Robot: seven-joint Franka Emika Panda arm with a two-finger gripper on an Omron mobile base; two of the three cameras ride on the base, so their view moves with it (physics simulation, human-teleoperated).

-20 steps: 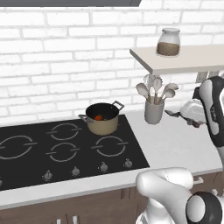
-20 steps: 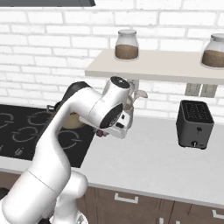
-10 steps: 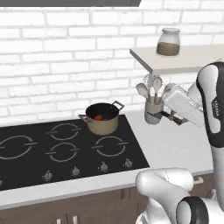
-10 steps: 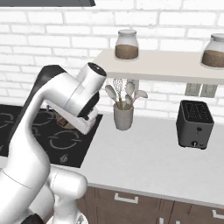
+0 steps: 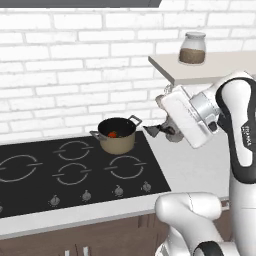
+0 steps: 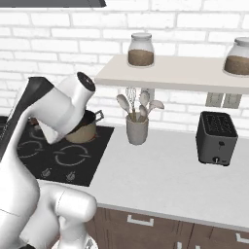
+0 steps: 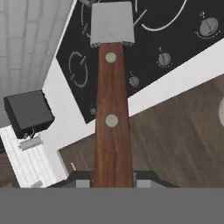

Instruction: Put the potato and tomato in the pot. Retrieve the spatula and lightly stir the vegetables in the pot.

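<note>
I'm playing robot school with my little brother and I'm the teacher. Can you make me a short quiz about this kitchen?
1. True or false: the pot stands on the counter right beside the toaster.
2. What is the gripper shut on? A) a whisk B) a spatula with a wooden handle C) a jar
3. Fill in the word: the small red-orange thing lying inside the pot is the ____.

Key
1. False. The pot is on the black stovetop, far from the toaster.
2. B. The spatula has a brown handle that runs up from between the fingers to a grey blade.
3. tomato
</note>
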